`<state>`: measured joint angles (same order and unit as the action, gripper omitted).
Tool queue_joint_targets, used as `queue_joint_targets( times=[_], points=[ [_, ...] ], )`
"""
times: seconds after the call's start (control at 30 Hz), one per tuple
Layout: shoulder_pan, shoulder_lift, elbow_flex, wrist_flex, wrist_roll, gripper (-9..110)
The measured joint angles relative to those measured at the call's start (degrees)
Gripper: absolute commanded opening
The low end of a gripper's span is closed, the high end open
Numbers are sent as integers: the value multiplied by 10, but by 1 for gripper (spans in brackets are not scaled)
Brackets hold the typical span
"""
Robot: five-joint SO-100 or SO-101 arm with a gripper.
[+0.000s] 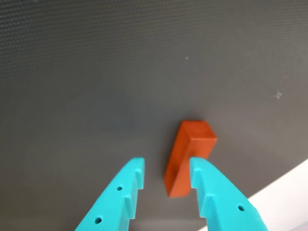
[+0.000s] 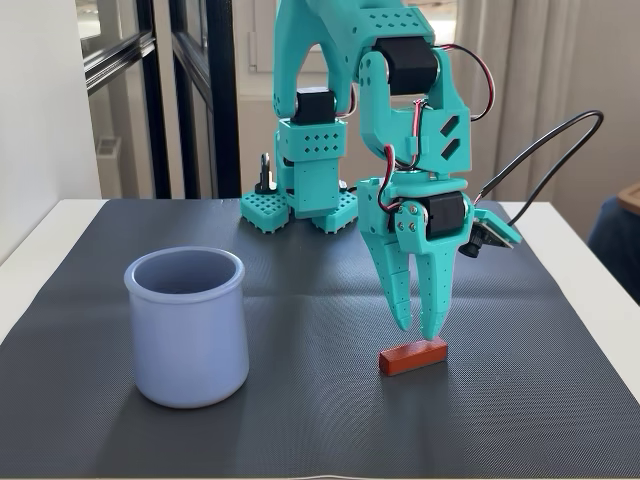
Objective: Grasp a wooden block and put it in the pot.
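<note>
The wooden block (image 2: 412, 356) is a small reddish-brown bar lying flat on the dark mat, right of centre in the fixed view. In the wrist view the wooden block (image 1: 185, 156) lies between and just beyond my fingertips, nearer the right finger. My teal gripper (image 2: 417, 326) points straight down just above the block, jaws open a little wider than the block. In the wrist view the gripper (image 1: 166, 166) enters from the bottom edge. The pale lavender-blue pot (image 2: 186, 325) stands upright and empty on the left of the mat, well away from the gripper.
A dark textured mat (image 2: 300, 300) covers the white table (image 2: 30, 260). The arm's base (image 2: 300, 205) stands at the back of the mat. A black cable (image 2: 545, 160) loops to the right of the arm. The mat's edge shows at the wrist view's lower right (image 1: 284, 192).
</note>
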<state>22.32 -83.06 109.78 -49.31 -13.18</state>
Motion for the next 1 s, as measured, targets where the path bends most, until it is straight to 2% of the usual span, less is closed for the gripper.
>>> queue_joint_targets(
  times=[0.2,1.0],
  points=[
    [4,11,-30,-31,-1,11],
    [4,29,-38,19,-1,11]
  ],
)
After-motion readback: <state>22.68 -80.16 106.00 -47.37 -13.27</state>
